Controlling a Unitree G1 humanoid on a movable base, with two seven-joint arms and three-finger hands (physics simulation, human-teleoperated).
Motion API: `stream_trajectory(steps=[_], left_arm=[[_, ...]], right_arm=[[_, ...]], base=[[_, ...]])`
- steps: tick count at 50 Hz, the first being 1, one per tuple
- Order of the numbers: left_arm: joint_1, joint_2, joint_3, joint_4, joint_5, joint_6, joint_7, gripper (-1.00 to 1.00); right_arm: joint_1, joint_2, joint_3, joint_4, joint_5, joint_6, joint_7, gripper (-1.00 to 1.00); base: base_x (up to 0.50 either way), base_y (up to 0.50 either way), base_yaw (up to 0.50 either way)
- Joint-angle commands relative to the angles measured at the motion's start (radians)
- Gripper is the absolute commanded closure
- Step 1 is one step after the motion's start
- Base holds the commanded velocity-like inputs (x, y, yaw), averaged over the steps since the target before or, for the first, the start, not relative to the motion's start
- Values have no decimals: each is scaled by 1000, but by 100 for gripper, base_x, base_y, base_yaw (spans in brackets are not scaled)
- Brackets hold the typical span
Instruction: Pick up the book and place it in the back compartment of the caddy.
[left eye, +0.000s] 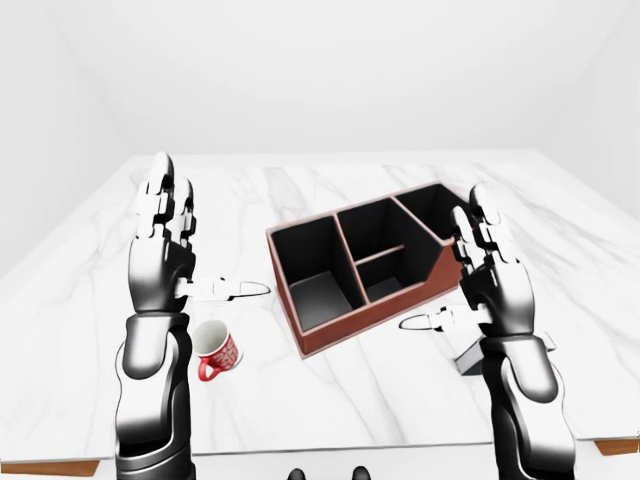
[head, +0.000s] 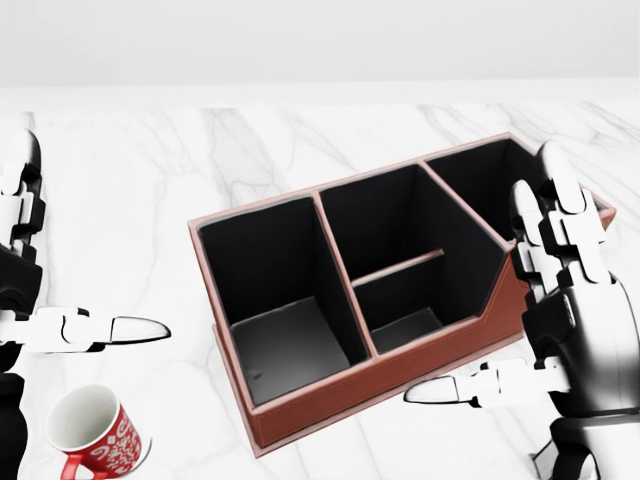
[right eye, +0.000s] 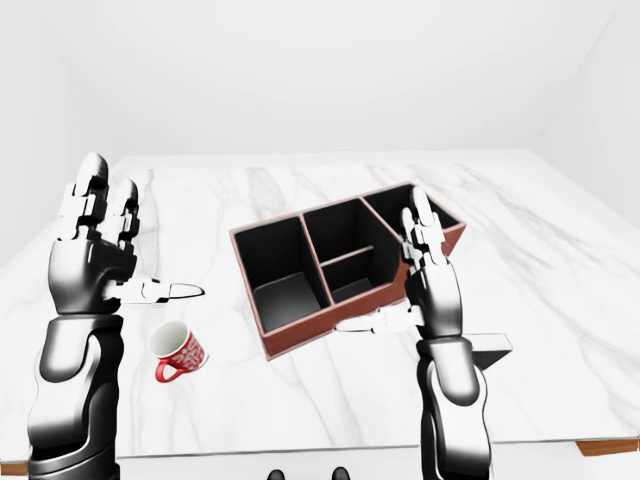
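Brown caddy (left eye: 365, 270) with black compartments stands upright; dark book (right eye: 487, 347) lies flat beside it.

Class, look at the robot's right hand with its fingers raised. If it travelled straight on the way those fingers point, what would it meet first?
Probably nothing. The right hand is open, fingers pointing up and slightly away over the caddy, so the way looks free above it, though depth is unclear.

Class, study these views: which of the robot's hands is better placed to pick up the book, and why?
The right hand: the book lies just below it, right of the caddy. The left hand hangs above the mug, far across.
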Motion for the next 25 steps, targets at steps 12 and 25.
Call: stream_trajectory(steps=[12,25], left_arm=[[7,-1,5,4,2,0,0,-100],[5,2,12,3,-3,0,1,-100]], right_arm=[[13,2,24,5,-84,0,-3,-100],[3,-1,11,24,-102,0,9,-100]], base=[[11,0,0],[-1,-12,0]])
